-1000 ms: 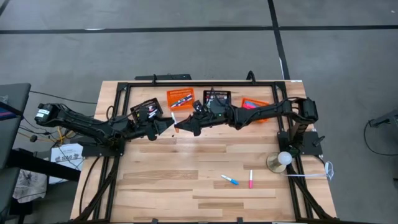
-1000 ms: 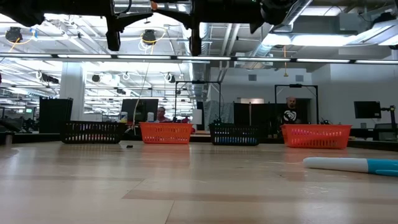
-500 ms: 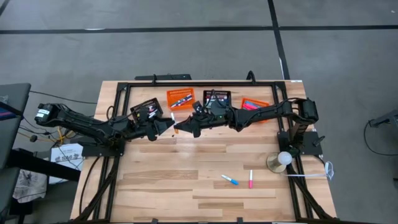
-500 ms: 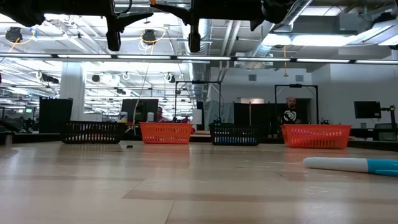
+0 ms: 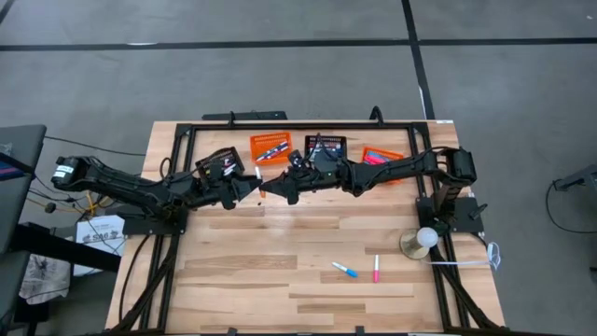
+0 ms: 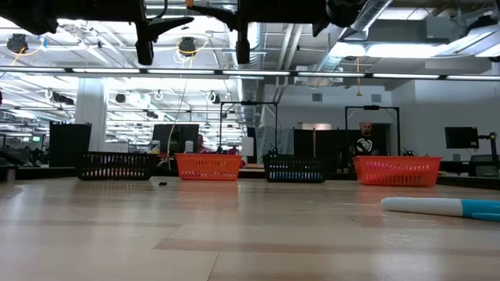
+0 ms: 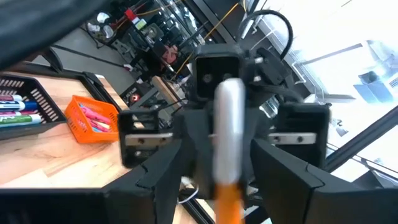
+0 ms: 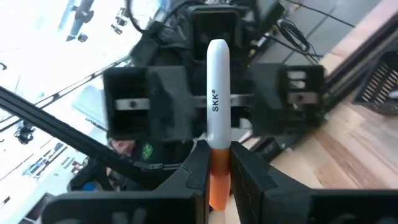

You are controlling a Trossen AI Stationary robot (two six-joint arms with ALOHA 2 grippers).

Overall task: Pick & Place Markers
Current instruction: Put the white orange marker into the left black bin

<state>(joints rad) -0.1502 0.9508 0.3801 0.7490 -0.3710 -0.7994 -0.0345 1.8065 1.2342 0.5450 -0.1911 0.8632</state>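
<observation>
- both arms meet mid-air near the top centre of the high view, tip to tip, in front of the row of baskets
- right gripper [image 8: 217,180] is clamped on a white marker w/ orange cap [image 8: 216,118]; in the right wrist view its fingers squeeze the orange end and the white barrel sticks out crosswise between the two grippers
- left gripper [image 5: 254,189] faces it. in the left wrist view the same marker shows dead centre between its fingers, but it's blurry, so i can't tell if that claw has actually pinched it or is just open around it. looks like a handoff, prob
- baskets along the top of the table [image 5: 280,280]: black basket [image 5: 220,163] at upper left, orange basket [image 5: 270,147] next, another black one [image 5: 326,144] centre, another orange one [image 5: 381,155] to the right. all seem to have markers in them already
- progress imo: most of the job looks done, since the baskets are loaded
- still left on the wood, lower right of centre: a blue-capped marker [image 5: 344,270] and a pink marker [image 5: 376,268], near each other but not touching
- so that's the held one to drop off plus those 2 to fetch
- low view shows the blue one lying flat at the right edge, arms way up at the top of frame
</observation>
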